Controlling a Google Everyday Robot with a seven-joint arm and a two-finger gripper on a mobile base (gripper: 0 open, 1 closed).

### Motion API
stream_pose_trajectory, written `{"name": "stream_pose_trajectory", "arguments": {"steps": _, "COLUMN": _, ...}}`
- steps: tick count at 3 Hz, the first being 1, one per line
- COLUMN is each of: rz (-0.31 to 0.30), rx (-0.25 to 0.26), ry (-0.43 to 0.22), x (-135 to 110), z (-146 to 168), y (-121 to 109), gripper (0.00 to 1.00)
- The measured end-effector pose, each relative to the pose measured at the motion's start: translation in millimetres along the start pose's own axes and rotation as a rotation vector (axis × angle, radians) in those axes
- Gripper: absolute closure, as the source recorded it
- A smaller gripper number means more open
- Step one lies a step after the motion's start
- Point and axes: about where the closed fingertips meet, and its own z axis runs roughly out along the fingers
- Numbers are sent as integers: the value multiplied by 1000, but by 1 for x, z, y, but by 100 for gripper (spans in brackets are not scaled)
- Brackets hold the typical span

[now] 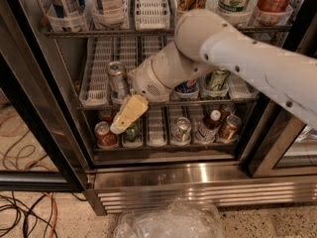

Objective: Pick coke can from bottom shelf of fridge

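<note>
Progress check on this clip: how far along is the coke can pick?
Done: the tall glass-door fridge appears open and the arm reaches in. In hand: the cream-coloured gripper hangs just up-right of the small red coke can, at the left of the dim bottom shelf. Left: gripping the can and lifting it out; it stands on the shelf, not yet held.

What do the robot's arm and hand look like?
The arm is thick and white, built of rounded segments with a few dark dots; its wrist joint has a patch of fine holes. The hand, at the left end of the bottom shelf, is a pale yellow wedge. No cables show on it.
</note>
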Motion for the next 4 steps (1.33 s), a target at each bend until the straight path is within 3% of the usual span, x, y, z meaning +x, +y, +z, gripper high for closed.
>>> {"name": "stream_pose_trajectory", "arguments": {"steps": 1, "rz": 116, "rx": 41, "ry": -80, "x": -16, "z": 24, "y": 23, "gripper": 0}}
{"name": "stream_pose_trajectory", "arguments": {"steps": 2, "rz": 187, "rx": 136, "ry": -128, "x": -37, "z": 21, "y": 30, "gripper": 0}}
{"name": "stream_pose_trajectory", "arguments": {"steps": 3, "rz": 187, "rx": 135, "ry": -128, "x": -37, "z": 22, "y": 30, "gripper": 0}}
{"name": "stream_pose_trajectory", "arguments": {"steps": 4, "rz": 187, "rx": 99, "ry": -114, "x": -40, "z": 33, "y": 35, "gripper": 0}}
